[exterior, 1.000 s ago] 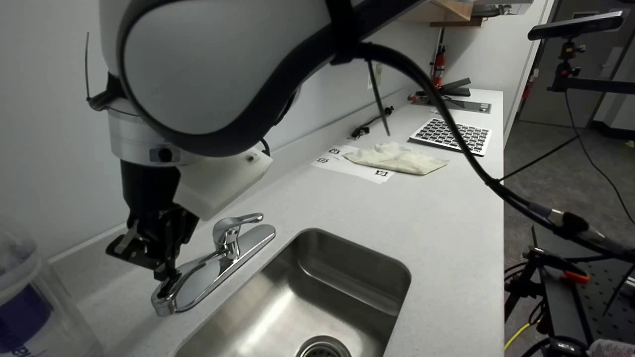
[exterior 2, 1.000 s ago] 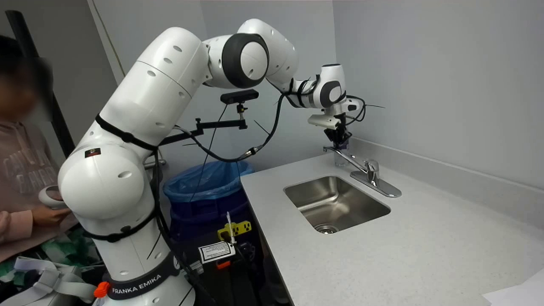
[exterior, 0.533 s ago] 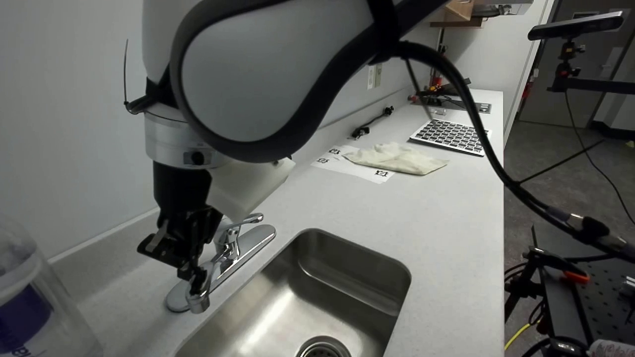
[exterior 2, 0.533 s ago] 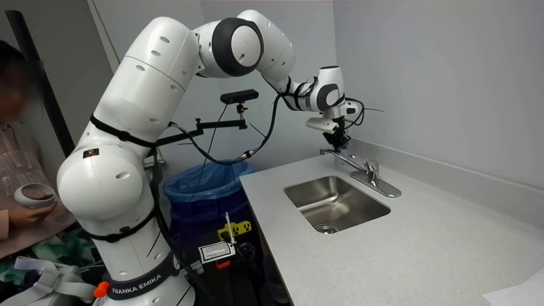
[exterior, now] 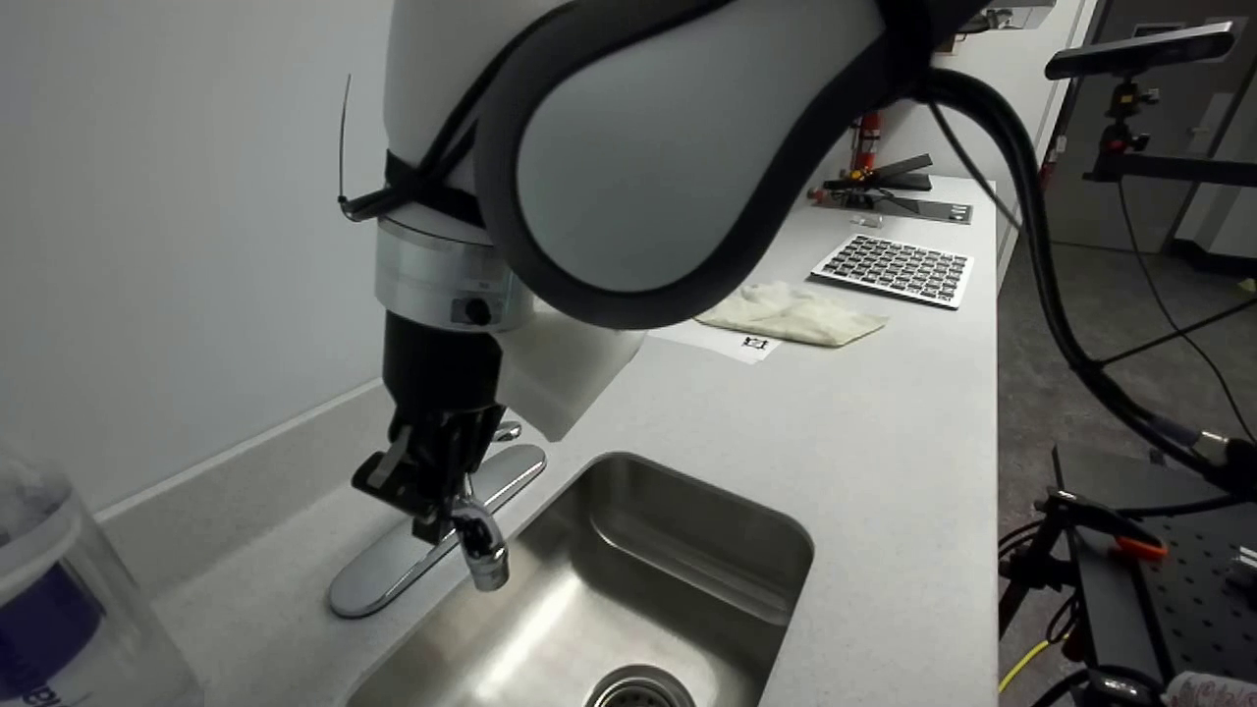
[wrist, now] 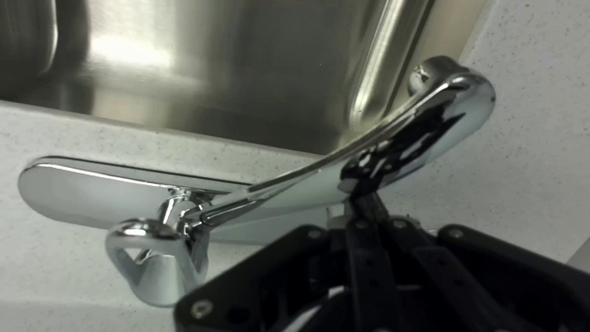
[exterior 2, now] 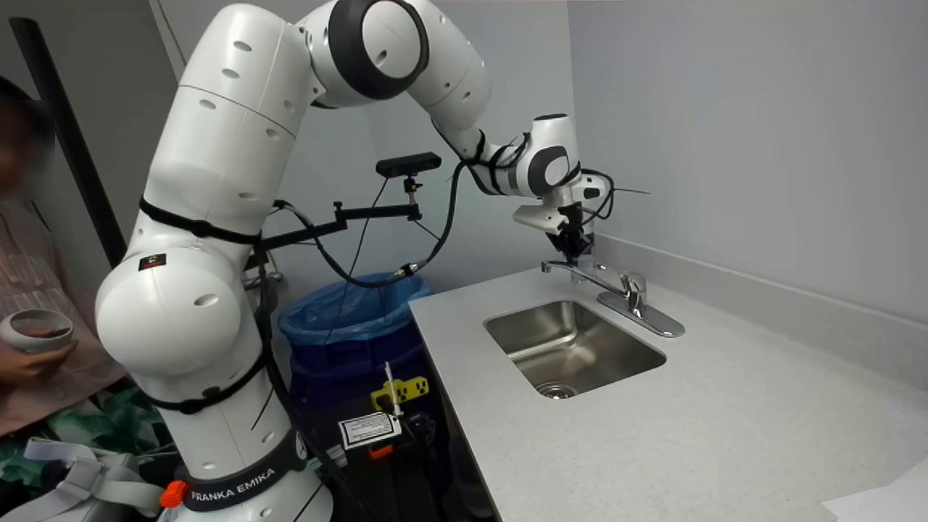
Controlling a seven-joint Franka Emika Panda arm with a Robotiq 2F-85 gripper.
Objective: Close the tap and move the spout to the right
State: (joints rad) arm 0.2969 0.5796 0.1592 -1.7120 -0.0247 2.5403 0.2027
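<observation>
The silver tap [exterior 2: 634, 293] stands on a long base plate [exterior: 383, 574] behind the sink. Its lever [wrist: 156, 272] shows at lower left in the wrist view; only its tip [exterior: 507, 432] shows past the arm in an exterior view. The spout [wrist: 299, 189] runs diagonally to the upper right, and its outlet end [exterior: 486, 565] is by the sink's near edge. My gripper [wrist: 368, 207] is shut with nothing between its fingers. Its tips are against the wall-side flank of the spout; the exact contact is unclear. The gripper [exterior 2: 573, 255] is above the counter in both exterior views.
The steel sink [exterior 2: 500, 335] lies in front of the tap. A clear bottle with a purple label [exterior: 49, 628] stands at the near corner. The wall's backsplash [exterior 2: 761, 293] runs behind. A cloth [exterior: 786, 314] and a keyed panel [exterior: 894, 267] lie farther along the counter.
The shut gripper has moved away from the wall toward the sink. The spout has swung with it, its outlet going from the base plate's end to the sink's edge.
</observation>
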